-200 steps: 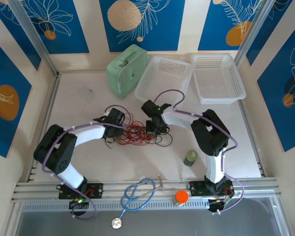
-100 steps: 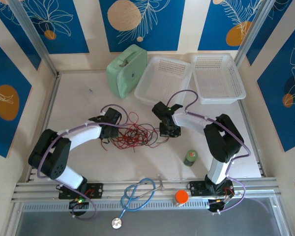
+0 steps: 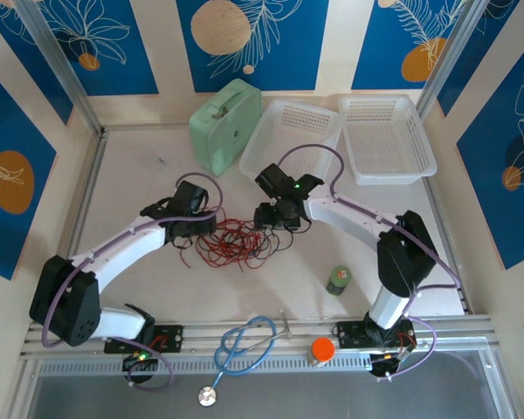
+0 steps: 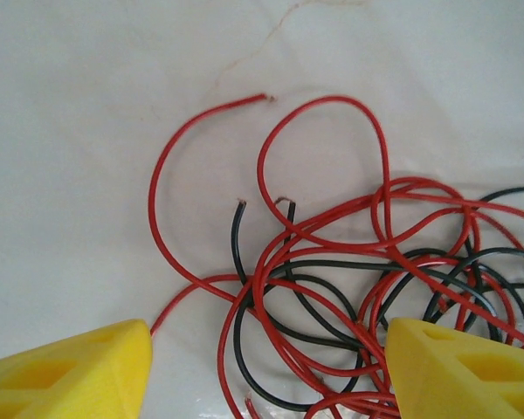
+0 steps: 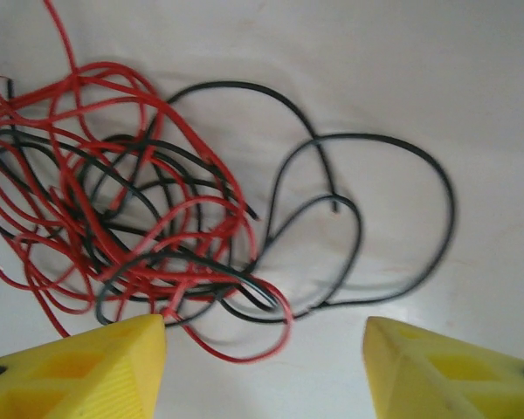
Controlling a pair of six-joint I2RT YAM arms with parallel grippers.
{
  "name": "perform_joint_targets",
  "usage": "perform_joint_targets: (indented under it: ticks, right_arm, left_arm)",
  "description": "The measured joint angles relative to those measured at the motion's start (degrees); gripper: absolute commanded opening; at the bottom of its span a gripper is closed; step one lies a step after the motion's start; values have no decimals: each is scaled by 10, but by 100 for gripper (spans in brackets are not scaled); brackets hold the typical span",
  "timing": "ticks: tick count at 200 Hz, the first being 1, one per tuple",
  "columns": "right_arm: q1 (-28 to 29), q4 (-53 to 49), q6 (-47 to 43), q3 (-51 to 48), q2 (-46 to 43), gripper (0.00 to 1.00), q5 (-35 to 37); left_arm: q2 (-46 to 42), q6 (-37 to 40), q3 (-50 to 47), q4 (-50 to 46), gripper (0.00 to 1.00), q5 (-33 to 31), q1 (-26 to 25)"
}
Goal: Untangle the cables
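- The cables, a red-and-black tangle, lie mid-table, directly between both arms.
- The left gripper, fingers apart and holding nothing, hovers over the tangle's left edge, where the red cable curls outward to a loose end.
- The right gripper, fingers likewise apart and empty, hovers over the right edge, where free loops of the black cable spill out.

Bare table left of cables, case and baskets crowding behind, can at near right
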Motion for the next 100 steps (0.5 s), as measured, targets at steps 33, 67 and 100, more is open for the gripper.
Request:
perform_joint_targets:
  ticks: [33,67,100]
  right_arm:
    - [24,18,11,55,102,75,-29]
    - [49,13,14,92,184,74,-26]
    - [58,-7,16,99,201,55,18]
  left_arm:
    - [51,-21,-41,37,69,18,0]
    - [113,-35,-55,77,68,17,0]
    - [126,-45,-44,71,67,5,0]
